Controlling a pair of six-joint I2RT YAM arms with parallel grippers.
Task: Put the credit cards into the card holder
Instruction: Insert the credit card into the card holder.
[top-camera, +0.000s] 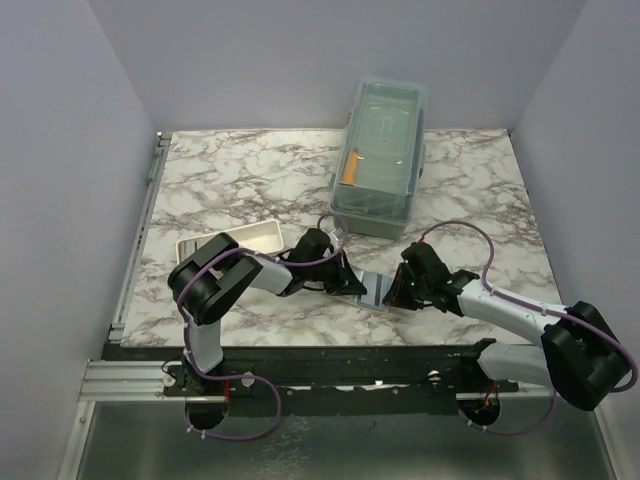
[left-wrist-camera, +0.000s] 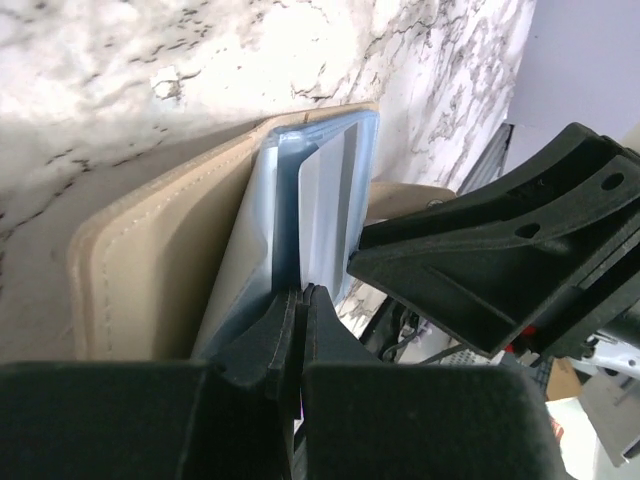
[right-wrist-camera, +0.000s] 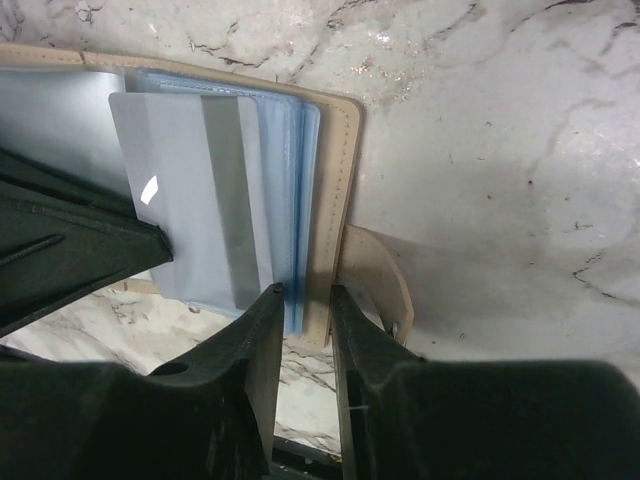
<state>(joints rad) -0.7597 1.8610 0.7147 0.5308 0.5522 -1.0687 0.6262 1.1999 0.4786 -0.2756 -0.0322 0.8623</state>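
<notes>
The tan card holder (top-camera: 372, 290) sits open between my two grippers near the table's front edge, its light blue lining showing. A silver-grey credit card (right-wrist-camera: 190, 190) lies partly tucked into the blue pockets (right-wrist-camera: 290, 200); the same card (left-wrist-camera: 335, 200) also shows in the left wrist view. My left gripper (left-wrist-camera: 300, 293) is shut at the edge of the silver-grey card, with the tan cover (left-wrist-camera: 150, 270) lying open beside it. My right gripper (right-wrist-camera: 305, 295) stands part open at the holder's stitched tan edge (right-wrist-camera: 340, 180), which shows in the gap between the fingers.
A large translucent lidded box (top-camera: 383, 155) stands at the back, an orange stick (top-camera: 348, 170) inside it. A white tray (top-camera: 240, 240) lies behind the left arm. The holder's snap tab (right-wrist-camera: 375, 280) sticks out beside my right finger. The table's front edge runs just below both grippers.
</notes>
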